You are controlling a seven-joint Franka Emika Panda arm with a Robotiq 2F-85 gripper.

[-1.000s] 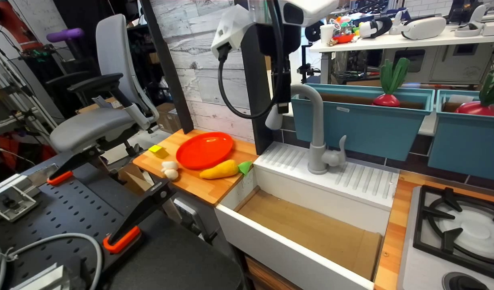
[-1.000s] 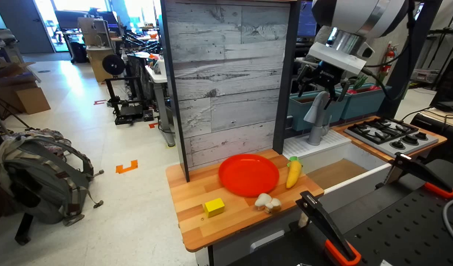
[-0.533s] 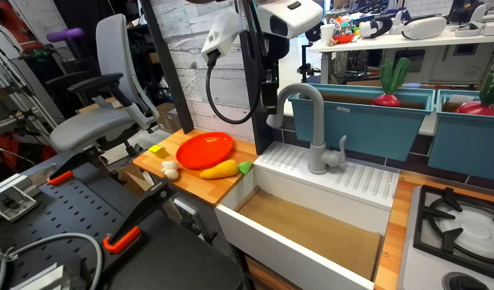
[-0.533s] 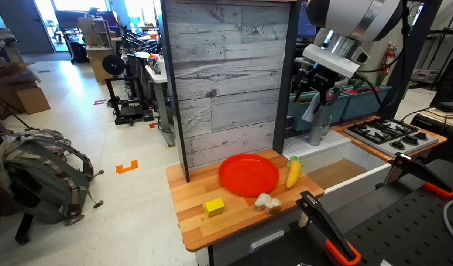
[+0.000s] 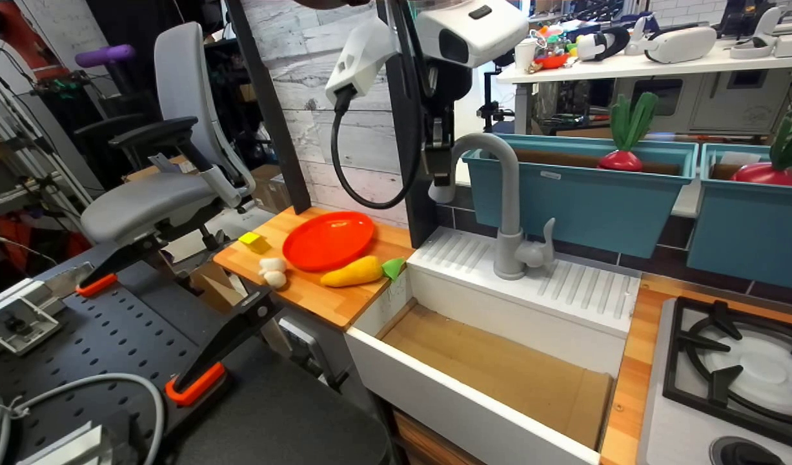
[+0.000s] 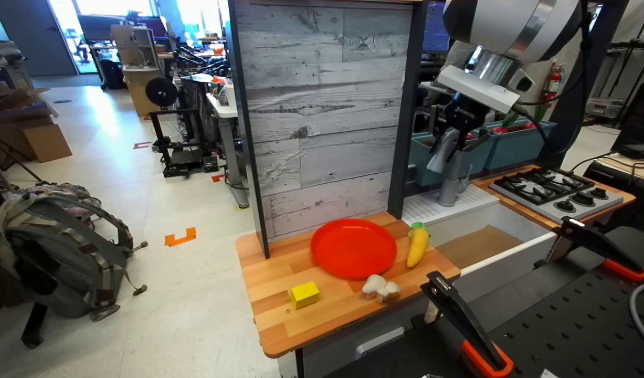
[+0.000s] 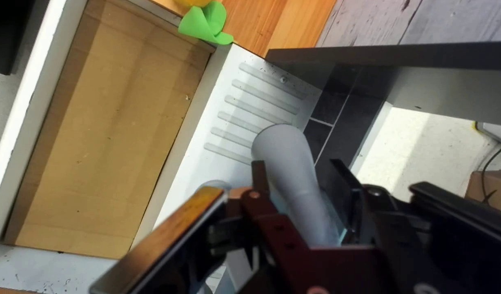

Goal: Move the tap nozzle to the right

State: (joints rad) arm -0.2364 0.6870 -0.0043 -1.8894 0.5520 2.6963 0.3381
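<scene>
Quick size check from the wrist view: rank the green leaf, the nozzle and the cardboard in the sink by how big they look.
Largest to smallest, as they look there:
1. cardboard
2. nozzle, though the gripper hides part of it
3. green leaf
The gaps are clear.

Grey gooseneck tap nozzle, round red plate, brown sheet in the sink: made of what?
Matte grey gooseneck tap nozzle: probably plastic, painted metal possible; even colour, no metallic glint.
Round red plate: glossy, likely plastic; bright highlights, smooth surface.
Flat brown sheet: looks like matte cardboard; tan tone, fold line.
</scene>
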